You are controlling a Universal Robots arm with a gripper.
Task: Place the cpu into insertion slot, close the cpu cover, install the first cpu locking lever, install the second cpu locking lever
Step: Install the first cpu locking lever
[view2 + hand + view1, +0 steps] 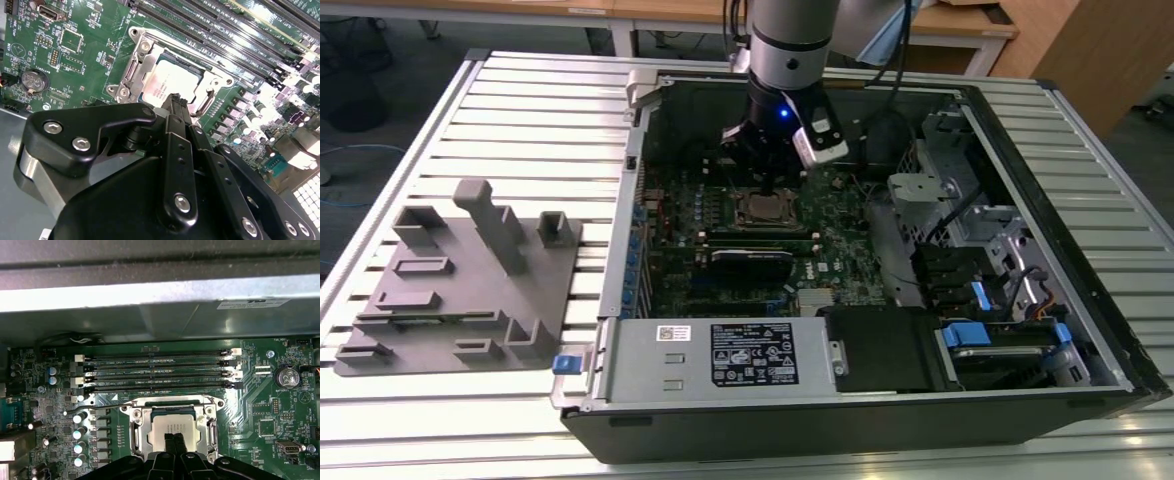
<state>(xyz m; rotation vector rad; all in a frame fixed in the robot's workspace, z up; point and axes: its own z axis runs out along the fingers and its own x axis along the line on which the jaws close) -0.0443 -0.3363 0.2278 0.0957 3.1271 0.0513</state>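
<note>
The cpu (pixel 165 84) lies flat in the insertion slot (pixel 767 208) on the green motherboard, its silvery top showing through the cut-out of the cpu cover (pixel 146 64). The cover lies down flat around the chip in both wrist views. My gripper (pixel 175 104) hangs just above the cpu's near edge with its black fingers shut together and nothing between them. In the first wrist view the fingertips (pixel 170 441) overlap the lower part of the cpu (pixel 172 426). A bent wire locking lever (pixel 205 102) runs along one side of the socket, close beside the fingertips.
The board sits inside an open black computer case (pixel 1067 395) on a slatted table. Four long memory slots (pixel 157 371) run behind the socket, and capacitors (pixel 79 432) stand beside it. A grey fixture block (pixel 460 285) stands at the exterior view's left.
</note>
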